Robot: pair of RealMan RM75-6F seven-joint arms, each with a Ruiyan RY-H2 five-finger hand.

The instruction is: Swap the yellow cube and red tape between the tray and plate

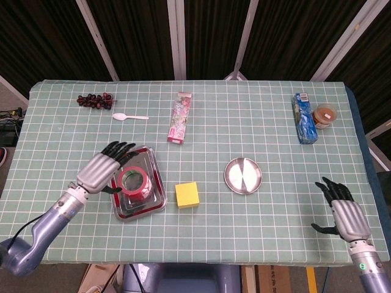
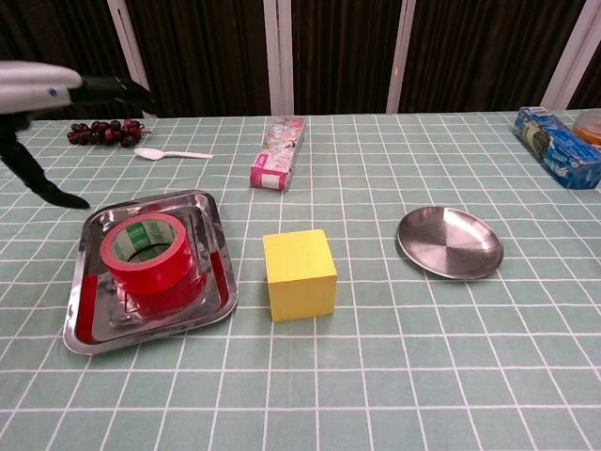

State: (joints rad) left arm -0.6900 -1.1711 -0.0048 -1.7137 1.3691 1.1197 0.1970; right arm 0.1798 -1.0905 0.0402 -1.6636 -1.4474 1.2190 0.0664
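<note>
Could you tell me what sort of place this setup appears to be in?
Probably a robotics lab or test bench, not a home. A table under a green grid cloth holds unrelated props: a red tape in a metal tray, a yellow cube, a plate. Dark curtains hang behind.
</note>
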